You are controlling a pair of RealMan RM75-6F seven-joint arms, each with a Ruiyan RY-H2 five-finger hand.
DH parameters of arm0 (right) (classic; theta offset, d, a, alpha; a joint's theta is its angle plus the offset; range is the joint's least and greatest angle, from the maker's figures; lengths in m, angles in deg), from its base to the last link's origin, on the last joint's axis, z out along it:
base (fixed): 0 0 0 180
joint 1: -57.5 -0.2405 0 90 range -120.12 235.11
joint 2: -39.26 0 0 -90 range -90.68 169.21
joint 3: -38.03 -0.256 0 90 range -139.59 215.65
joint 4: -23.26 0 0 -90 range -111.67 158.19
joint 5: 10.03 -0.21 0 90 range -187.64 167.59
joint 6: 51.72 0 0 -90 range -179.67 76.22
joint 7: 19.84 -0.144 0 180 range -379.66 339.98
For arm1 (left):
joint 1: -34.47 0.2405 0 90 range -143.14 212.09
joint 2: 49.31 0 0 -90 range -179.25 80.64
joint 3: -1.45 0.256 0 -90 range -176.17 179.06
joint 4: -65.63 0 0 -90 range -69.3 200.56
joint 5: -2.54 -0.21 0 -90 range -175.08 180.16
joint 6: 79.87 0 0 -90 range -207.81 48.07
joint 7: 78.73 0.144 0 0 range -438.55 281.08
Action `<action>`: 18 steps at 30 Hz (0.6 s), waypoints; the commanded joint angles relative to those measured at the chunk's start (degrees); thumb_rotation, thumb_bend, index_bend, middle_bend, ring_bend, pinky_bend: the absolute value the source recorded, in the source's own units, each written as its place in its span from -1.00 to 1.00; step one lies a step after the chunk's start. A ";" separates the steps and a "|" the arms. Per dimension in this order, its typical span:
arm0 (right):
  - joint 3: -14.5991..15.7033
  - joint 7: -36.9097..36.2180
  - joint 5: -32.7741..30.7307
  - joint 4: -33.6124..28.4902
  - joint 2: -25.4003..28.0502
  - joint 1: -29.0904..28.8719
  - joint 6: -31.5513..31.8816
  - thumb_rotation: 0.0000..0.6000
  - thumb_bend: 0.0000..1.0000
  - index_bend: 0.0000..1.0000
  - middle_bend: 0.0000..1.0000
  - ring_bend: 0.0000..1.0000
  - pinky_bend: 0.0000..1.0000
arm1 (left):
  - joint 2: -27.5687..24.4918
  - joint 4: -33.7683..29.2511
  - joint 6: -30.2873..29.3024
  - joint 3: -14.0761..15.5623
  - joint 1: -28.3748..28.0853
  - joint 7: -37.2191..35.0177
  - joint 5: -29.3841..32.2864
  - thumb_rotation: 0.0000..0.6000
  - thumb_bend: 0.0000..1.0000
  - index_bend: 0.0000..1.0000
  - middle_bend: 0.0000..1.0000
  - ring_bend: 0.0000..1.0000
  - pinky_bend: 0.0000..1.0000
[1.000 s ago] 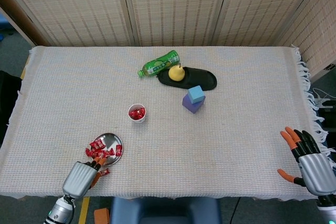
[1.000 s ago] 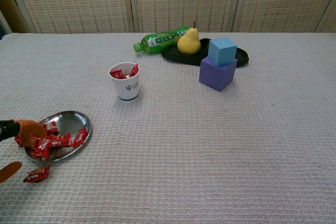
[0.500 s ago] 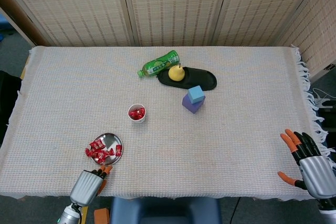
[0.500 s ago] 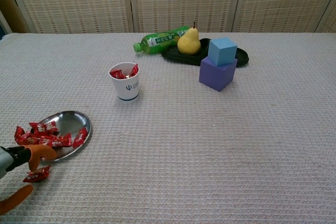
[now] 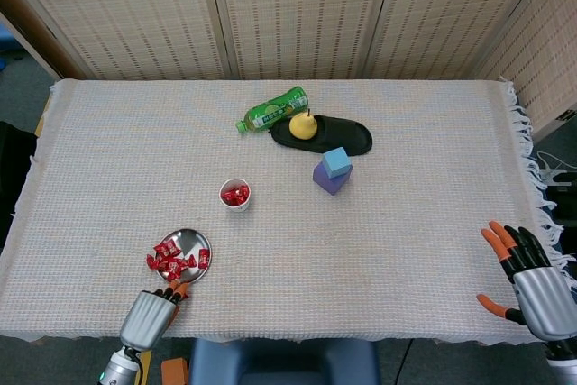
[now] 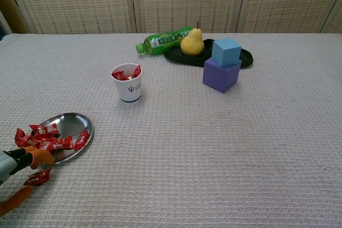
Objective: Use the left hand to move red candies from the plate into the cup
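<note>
Left hand (image 6: 18, 166) at near rim of steel plate (image 5: 193, 247), fingertips beside stray red candy (image 6: 37, 178); grasp unclear, cannot tell; paper cup (image 6: 126, 83) partly filled; right hand (image 5: 532, 279) idle, fingers spread, empty.

Cup (image 6: 127, 83) mid-table, candies (image 6: 125, 73) inside. Plate (image 6: 74, 125) nearer the front edge and left of it, with more candies (image 6: 51, 138) heaped on the left side. One stray candy (image 6: 37, 178) on the cloth just before the plate, beside the left hand (image 5: 151, 314). Behind the cup, bottle (image 6: 163, 40) lying flat, touching a tray (image 6: 243, 57) with a pear (image 6: 193, 41) on it. Two cubes (image 6: 224, 63) stacked just before the tray. Right hand (image 5: 534, 282) at the front right corner.
</note>
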 commanded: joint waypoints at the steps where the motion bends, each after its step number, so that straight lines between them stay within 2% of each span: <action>1: 0.02 0.01 0.03 -0.06 0.01 0.01 0.02 1.00 -1.00 -1.00 -1.00 -1.00 -1.00 | 0.67 0.87 0.96 -0.48 0.02 -0.03 0.02 1.00 -0.25 -0.33 -0.19 0.57 1.00; 10: 0.01 -0.17 -0.05 0.03 0.09 0.13 0.19 1.00 -1.00 -1.00 -1.00 -1.00 -1.00 | 1.97 2.99 1.64 -1.34 0.37 0.20 -0.18 1.00 -0.25 -0.18 -0.11 0.57 1.00; 13: 0.00 -0.23 -0.03 0.05 0.11 0.07 0.10 1.00 -1.00 -1.00 -1.00 -1.00 -1.00 | 2.35 4.00 1.28 -1.74 0.57 0.40 -0.31 1.00 -0.25 -0.05 0.02 0.58 1.00; 18: 0.00 0.12 -0.06 -0.05 0.01 -0.12 -0.31 1.00 -1.00 -1.00 -1.00 -1.00 -1.00 | 3.24 6.50 -0.01 -2.44 1.09 -0.22 -0.67 1.00 -0.26 0.05 0.15 0.58 1.00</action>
